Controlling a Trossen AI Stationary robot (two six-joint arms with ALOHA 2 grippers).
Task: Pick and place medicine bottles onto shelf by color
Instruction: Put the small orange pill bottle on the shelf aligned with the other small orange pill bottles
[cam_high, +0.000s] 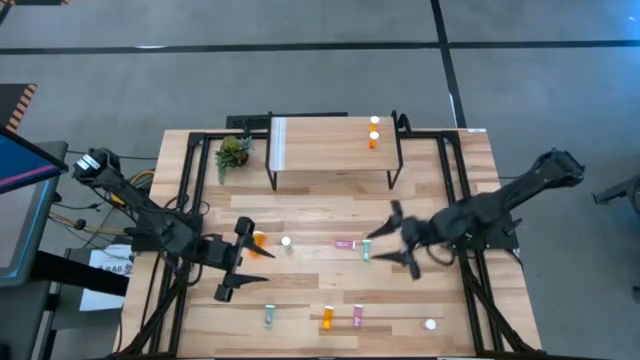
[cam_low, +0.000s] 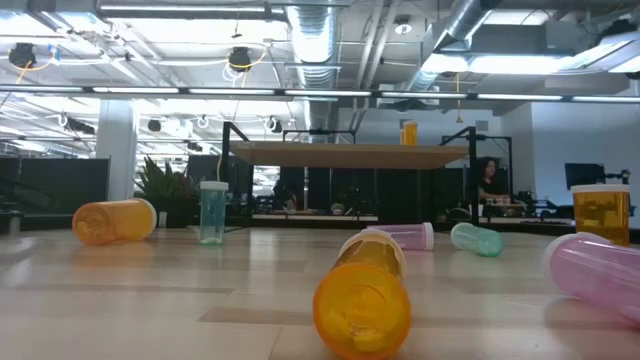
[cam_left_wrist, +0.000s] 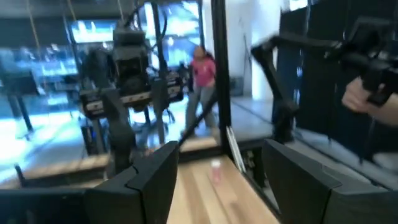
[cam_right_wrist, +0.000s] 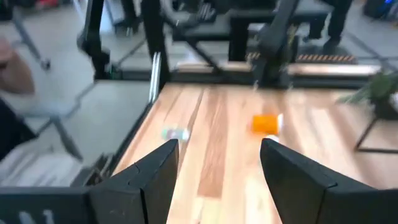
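From above, the left gripper (cam_high: 232, 260) hangs with its fingers spread wide and nothing between them, near the left side of the light wooden worktop (cam_high: 300, 205); a lying orange medicine bottle with a white cap (cam_high: 259, 240) is just beside it. The right gripper (cam_high: 402, 240) is spread wide and empty too, right of centre, close to a lying pink bottle (cam_high: 345, 243) and a teal bottle (cam_high: 366, 251). The low wood-topped shelf on thin black legs (cam_high: 330, 145) stands at the far edge, carrying two small orange bottles (cam_high: 374, 132) near its right end. A small green plant (cam_high: 233, 152) sits left of the shelf. More bottles lie along the near edge.

At table height, a big orange bottle (cam_low: 362, 297) lies foremost, facing the camera; neither gripper shows here.

The left wrist view shows empty fingers (cam_left_wrist: 149, 177), the room beyond blurred.

The right wrist view shows empty fingers (cam_right_wrist: 158, 168) well apart, orange bottle beyond.
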